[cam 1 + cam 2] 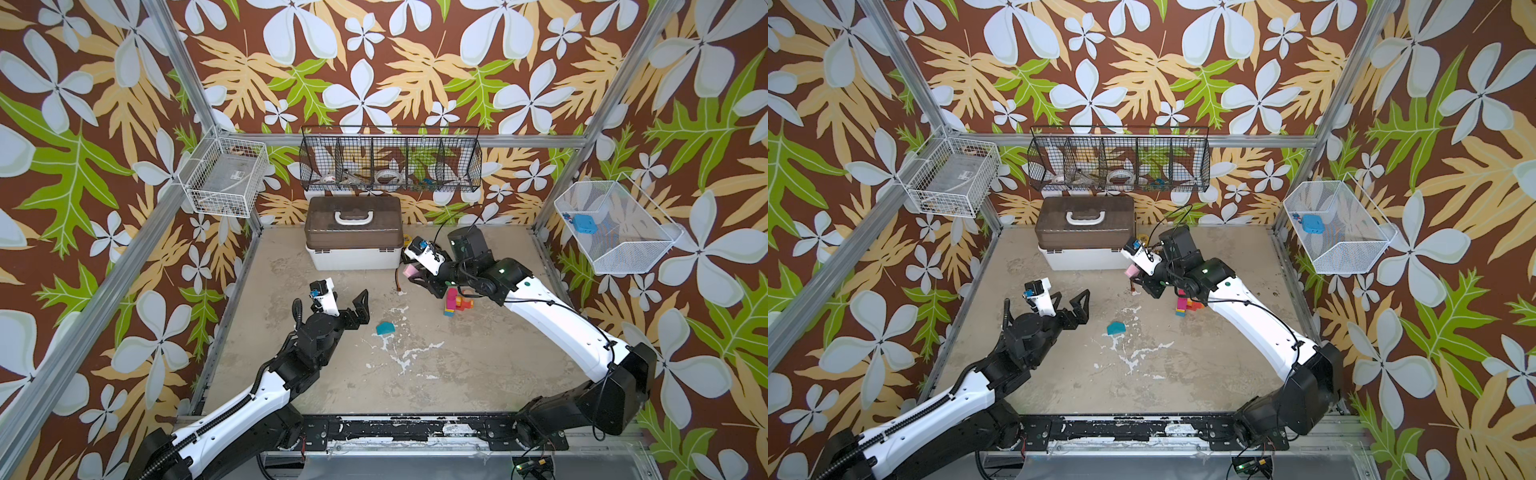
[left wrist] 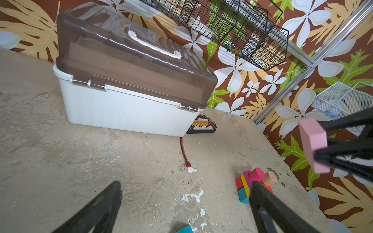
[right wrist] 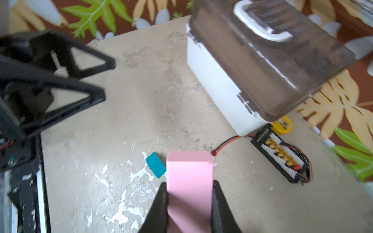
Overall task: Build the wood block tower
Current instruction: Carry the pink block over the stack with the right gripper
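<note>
While it is hanging clear of the table (image 1: 332, 374), pink block (image 3: 189, 171): sitting between the fingers (image 3: 159, 205) of the right claw (image 3: 189, 184), just off the near right corner of the toolbox (image 1: 353, 253).
Long axis: running crosswise to the fingers, held at their tips.
Right claw: gripping the block's two flat sides, jaws standing narrow.
Stack (image 1: 455, 304): lying at about 4 o'clock from the block in both top views, under the right arm; looking low and jumbled, red, yellow and blue pieces with a magenta cylinder (image 2: 256, 174) and a tan cylinder (image 2: 270, 178).
Coming move, as I am judging it: swinging toward 4 o'clock and laying the block flat.
Teal roof piece (image 1: 385, 328): lying alone at 4 o'clock from the left claw (image 1: 362, 308), well apart from the stack.
Left claw: gaping wide, holding nothing.
Nearer arm: the right one is reaching over the stack.
</note>
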Action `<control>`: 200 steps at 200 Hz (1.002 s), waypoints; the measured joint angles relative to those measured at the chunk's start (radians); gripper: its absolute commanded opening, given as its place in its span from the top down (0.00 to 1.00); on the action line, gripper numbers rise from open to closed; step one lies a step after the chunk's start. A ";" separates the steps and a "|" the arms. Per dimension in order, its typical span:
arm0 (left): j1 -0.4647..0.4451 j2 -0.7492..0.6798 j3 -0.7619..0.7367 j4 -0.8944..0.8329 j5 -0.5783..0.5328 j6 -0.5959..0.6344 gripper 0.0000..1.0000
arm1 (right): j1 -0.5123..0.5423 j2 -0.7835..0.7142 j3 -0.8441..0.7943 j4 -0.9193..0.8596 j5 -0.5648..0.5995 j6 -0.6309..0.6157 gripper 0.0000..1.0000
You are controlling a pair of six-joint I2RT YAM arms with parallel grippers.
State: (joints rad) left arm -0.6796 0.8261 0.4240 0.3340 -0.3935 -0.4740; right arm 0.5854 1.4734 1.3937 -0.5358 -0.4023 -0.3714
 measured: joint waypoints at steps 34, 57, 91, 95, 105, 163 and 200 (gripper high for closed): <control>0.000 -0.024 -0.018 0.008 0.002 0.005 0.00 | -0.057 0.049 0.025 -0.090 -0.020 -0.212 1.00; 0.000 -0.028 -0.019 0.010 0.003 0.008 0.00 | -0.130 0.110 0.096 -0.207 -0.031 -0.339 1.00; 0.000 -0.028 -0.019 0.016 0.006 0.008 0.00 | -0.202 0.181 0.146 -0.371 -0.030 -0.483 1.00; 0.000 -0.027 -0.019 0.016 0.007 0.008 0.00 | -0.204 0.184 0.146 -0.387 -0.029 -0.497 1.00; 0.000 -0.026 -0.019 0.020 0.010 0.008 0.00 | -0.206 0.190 0.147 -0.412 -0.022 -0.523 1.00; 0.000 -0.017 -0.019 0.023 0.025 0.008 0.00 | -0.266 0.224 0.132 -0.443 0.085 -0.575 1.00; 0.000 -0.020 -0.021 0.023 0.029 0.008 0.00 | -0.328 0.209 0.111 -0.422 0.111 -0.578 1.00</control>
State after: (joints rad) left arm -0.6796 0.8059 0.4030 0.3573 -0.3645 -0.4664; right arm 0.2569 1.6829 1.5047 -0.9577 -0.2916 -0.9493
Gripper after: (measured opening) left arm 0.997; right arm 0.235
